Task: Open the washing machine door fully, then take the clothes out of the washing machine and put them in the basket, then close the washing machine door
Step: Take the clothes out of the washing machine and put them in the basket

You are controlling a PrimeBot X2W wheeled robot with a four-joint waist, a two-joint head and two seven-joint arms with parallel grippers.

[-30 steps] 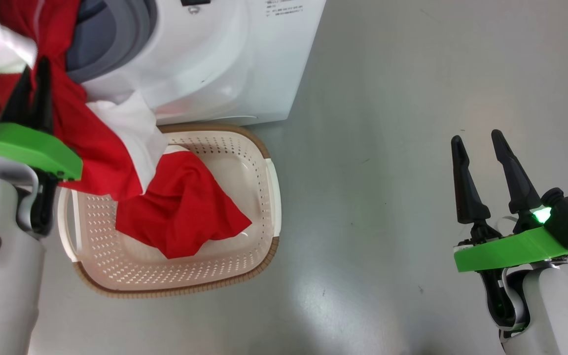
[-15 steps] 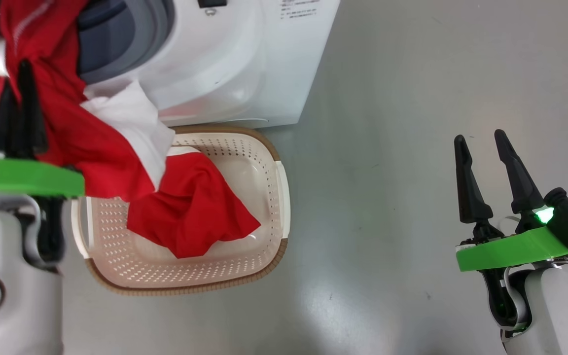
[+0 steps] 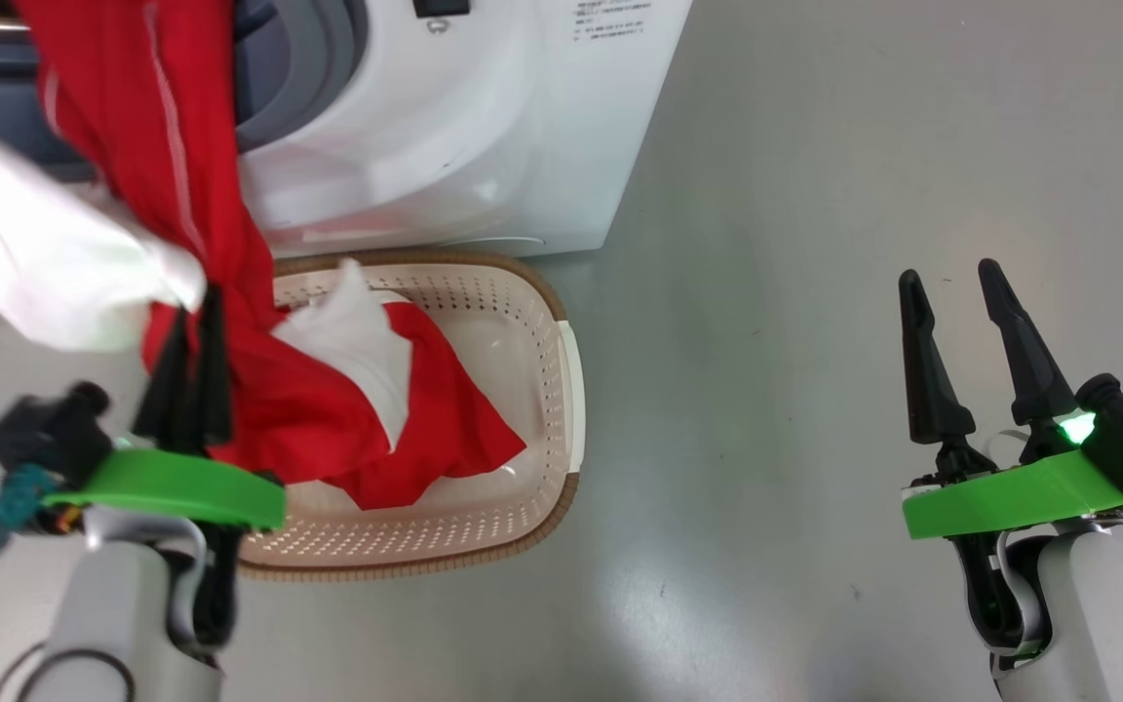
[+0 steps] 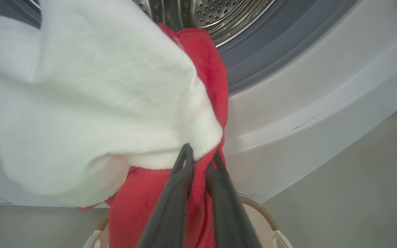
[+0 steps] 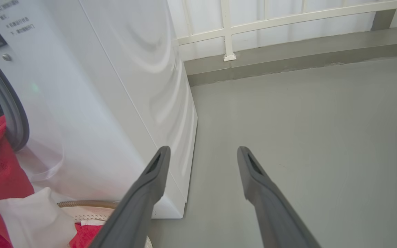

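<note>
Grey floor [image 3: 815,195] holds the basket [image 3: 561,390] beside the washing machine [image 3: 445,146]; the left tool [image 3: 196,312], pinched on red clothes [image 3: 308,419] hanging from the machine into the basket, should pull them all out, then drop low, while the right tool [image 3: 948,273] stands wide.

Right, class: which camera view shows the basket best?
The head view: nearly the whole basket, rim and perforated floor, with the clothes draped into it. The left wrist view catches some rim and a handle at its bottom edge; the right wrist view, a sliver of rim.
</note>
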